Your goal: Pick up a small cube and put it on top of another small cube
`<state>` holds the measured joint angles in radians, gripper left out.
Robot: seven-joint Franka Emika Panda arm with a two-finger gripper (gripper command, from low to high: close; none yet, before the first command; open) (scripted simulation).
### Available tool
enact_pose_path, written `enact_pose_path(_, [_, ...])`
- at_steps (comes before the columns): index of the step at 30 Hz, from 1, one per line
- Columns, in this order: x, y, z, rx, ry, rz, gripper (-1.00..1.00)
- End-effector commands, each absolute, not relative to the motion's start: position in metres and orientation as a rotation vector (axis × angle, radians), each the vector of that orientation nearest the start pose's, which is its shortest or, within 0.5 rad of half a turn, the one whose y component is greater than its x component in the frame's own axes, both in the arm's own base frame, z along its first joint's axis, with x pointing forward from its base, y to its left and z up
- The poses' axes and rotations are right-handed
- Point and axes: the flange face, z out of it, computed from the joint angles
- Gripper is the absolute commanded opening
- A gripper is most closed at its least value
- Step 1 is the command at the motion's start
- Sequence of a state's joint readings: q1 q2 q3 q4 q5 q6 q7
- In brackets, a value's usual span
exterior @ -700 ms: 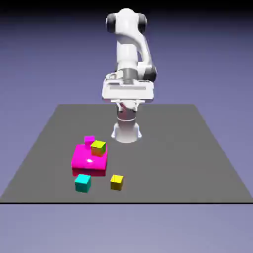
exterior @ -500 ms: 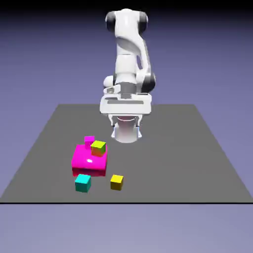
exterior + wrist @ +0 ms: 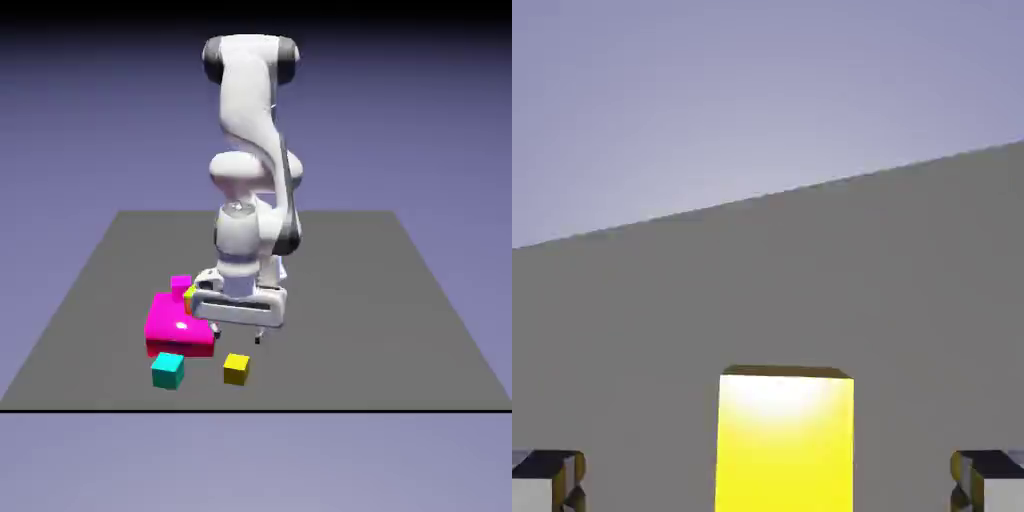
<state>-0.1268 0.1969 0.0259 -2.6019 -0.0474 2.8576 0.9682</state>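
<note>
The gripper [image 3: 238,338] is hovering above the table [image 3: 350,330], near the yellow cube [image 3: 236,370], its two fingers standing wide apart and holding nothing. In the hand view the yellow cube is showing between the fingertips, touching neither. It is resting on the table near the front edge, while the teal cube [image 3: 168,371] is sitting apart from it toward the exterior view's left, in front of the big magenta block [image 3: 178,325].

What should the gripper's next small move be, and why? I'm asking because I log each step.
Probably ease down, jaws open, until the fingertips flank the yellow cube. In the hand view it lies between the widely parted fingertips of the gripper, with a gap on each side, and in the exterior view the tips look above it.
</note>
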Motion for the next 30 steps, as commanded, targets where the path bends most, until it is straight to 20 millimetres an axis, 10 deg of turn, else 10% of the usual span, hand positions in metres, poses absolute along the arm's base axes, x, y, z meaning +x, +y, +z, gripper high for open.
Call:
enact_pose_path(1, [0.443,-0.042,0.18,-2.723,1.532,-0.09,0.0])
enact_pose_path(7, [0.445,-0.042,0.121,-2.723,1.531,-0.09,0.0])
enact_pose_path(8, [0.445,-0.042,0.121,-2.723,1.531,-0.09,-1.0])
enact_pose_path(9, [0.445,-0.042,0.121,-2.723,1.531,-0.09,-1.0])
enact_pose_path(15, [0.442,-0.042,0.188,-2.723,1.531,-0.09,-1.0])
enact_pose_path(21, [0.454,-0.192,0.247,-2.549,1.817,-0.092,-1.0])
enact_pose_path(28, [0.457,-0.193,0.177,-2.549,1.817,-0.092,-1.0])
enact_pose_path(29, [0.457,-0.193,0.177,-2.549,1.817,-0.092,1.0])
enact_pose_path(30, [0.457,-0.193,0.177,-2.549,1.817,-0.092,1.0])
